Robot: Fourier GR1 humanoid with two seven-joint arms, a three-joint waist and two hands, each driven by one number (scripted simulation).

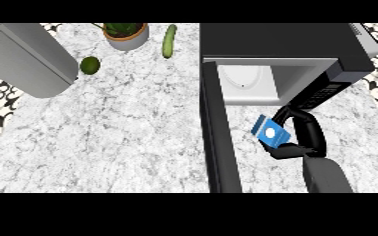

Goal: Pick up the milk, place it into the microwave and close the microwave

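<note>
The right hand (314, 132) enters from the lower edge on a grey forearm (326, 175). Its fingers (285, 114) and thumb are curled round the milk carton (271, 132), a blue carton with a white round mark, which sits tilted between them. The carton is outside the microwave (280, 40), above the marble counter (133, 130) just short of the oven opening. Whether it touches the counter cannot be told. Just beyond the fingers lies the white cavity (255, 82), which stands open. The control panel (325, 92) is near the fingers on their far right side. The microwave door (219, 130) is swung fully open and runs as a dark bar just beside the fingers on their left, apart from the carton. Well to the left of the fingers and farther back, a cucumber (169, 41) lies beside a potted plant (125, 34). A dark green fruit (89, 65) is next to a grey rounded block (33, 60) to the left of those. The left hand does not appear in the head view.
</note>
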